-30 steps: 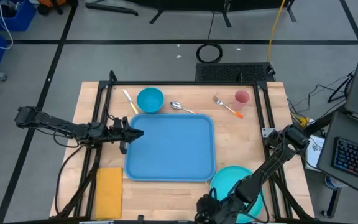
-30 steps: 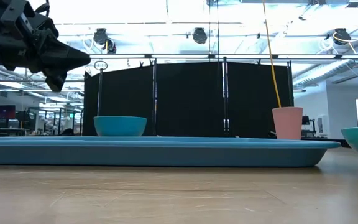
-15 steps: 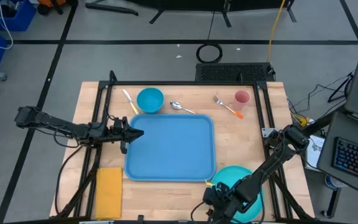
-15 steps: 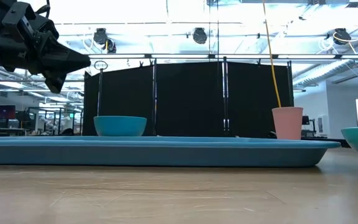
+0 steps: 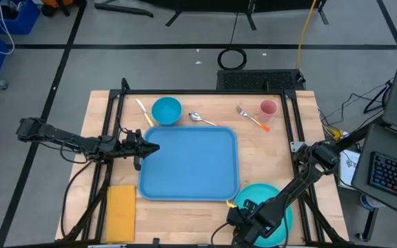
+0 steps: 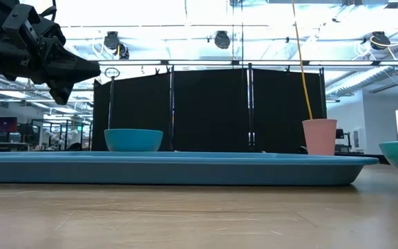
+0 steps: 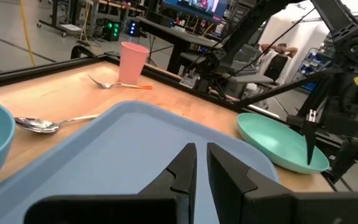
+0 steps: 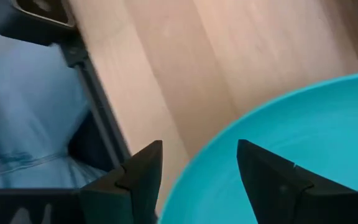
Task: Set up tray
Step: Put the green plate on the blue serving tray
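The blue tray (image 5: 188,165) lies flat in the middle of the table and shows edge-on in the low view (image 6: 178,169). The round teal plate (image 5: 269,196) sits on the table off the tray's near right corner. My right gripper (image 5: 234,207) is open at the plate's near left rim; in its wrist view (image 8: 197,168) one finger stands over the wood and the other over the plate (image 8: 291,118). My left gripper (image 5: 154,148) is shut and hovers over the tray's left edge, well above it (image 6: 92,69), pointing right (image 7: 201,165). My right gripper stands astride the plate's near left rim (image 8: 238,134), coming from above and slanting in from the near side. I cannot tell whether a finger touches the rim. The plate rests on the table.
Along the far edge lie a yellow-handled knife (image 5: 143,111), a teal bowl (image 5: 166,110), a spoon (image 5: 202,118), an orange-handled fork (image 5: 253,118) and a pink cup (image 5: 268,108). A yellow napkin (image 5: 121,212) lies at the near left corner. A dark frame borders the table.
My right gripper has moved from the table's near edge toward the far side and a little right, coming over the plate's near left rim. The plate and the tray have stayed where they were.
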`<state>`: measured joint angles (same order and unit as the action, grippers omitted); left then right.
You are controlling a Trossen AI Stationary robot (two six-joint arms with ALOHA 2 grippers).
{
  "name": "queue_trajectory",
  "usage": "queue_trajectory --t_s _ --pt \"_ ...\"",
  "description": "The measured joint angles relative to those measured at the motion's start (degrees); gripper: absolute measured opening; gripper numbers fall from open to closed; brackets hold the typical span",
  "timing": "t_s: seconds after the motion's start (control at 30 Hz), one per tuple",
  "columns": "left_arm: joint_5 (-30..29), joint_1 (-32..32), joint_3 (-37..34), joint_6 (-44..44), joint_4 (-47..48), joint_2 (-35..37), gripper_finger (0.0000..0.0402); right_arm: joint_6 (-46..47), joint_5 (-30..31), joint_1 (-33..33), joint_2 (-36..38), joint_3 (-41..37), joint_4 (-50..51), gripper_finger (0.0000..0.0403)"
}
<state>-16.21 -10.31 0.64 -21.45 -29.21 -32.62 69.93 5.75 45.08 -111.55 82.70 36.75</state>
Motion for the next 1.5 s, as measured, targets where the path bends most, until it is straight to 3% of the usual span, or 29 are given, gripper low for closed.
queue_trajectory --t_s 0.6,0.87,1.13,1.5 --pt "-0.1 0.0 0.0 0.0 0.7 0.0 0.0042 0.0 -3.0 0.0 -2.5 -0.2 0.9 0.0183" --pt "-0.1 0.0 0.0 0.0 0.7 0.0 0.0042 -0.2 -3.1 0.0 -2.5 -0.2 0.9 0.0127" --pt "-0.1 0.0 0.0 0.0 0.7 0.0 0.0042 0.0 -6.4 0.0 -2.3 -0.1 2.1 0.0016" --pt "-0.3 0.0 0.0 0.0 0.7 0.0 0.0042 1.1 -8.4 -0.2 -2.3 0.6 5.5 0.0003"
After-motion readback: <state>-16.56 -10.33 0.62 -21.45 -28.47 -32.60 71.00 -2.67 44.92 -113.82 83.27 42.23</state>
